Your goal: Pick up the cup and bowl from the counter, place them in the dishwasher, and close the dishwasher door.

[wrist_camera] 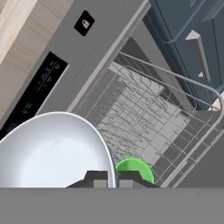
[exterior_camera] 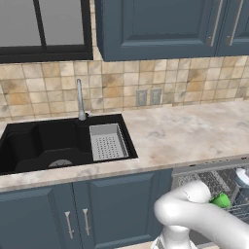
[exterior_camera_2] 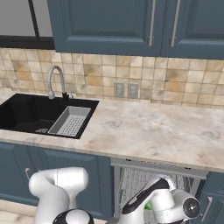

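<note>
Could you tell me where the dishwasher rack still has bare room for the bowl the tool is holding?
The wire rack is bare across its middle and toward the blue cabinet. It is crowded only at the near corner, where the green cup sits beside the bowl pinched by the tool.

A black double sink point(exterior_camera: 48, 141) sits at 9 o'clock, a grey perforated tray point(exterior_camera: 108, 142) in its right basin. The metal faucet point(exterior_camera: 80, 99) stands behind it. Two wall outlets point(exterior_camera: 148, 97) are on the tiled backsplash point(exterior_camera: 194, 80). Blue cabinets point(exterior_camera: 160, 24) hang at 12 o'clock.
</note>
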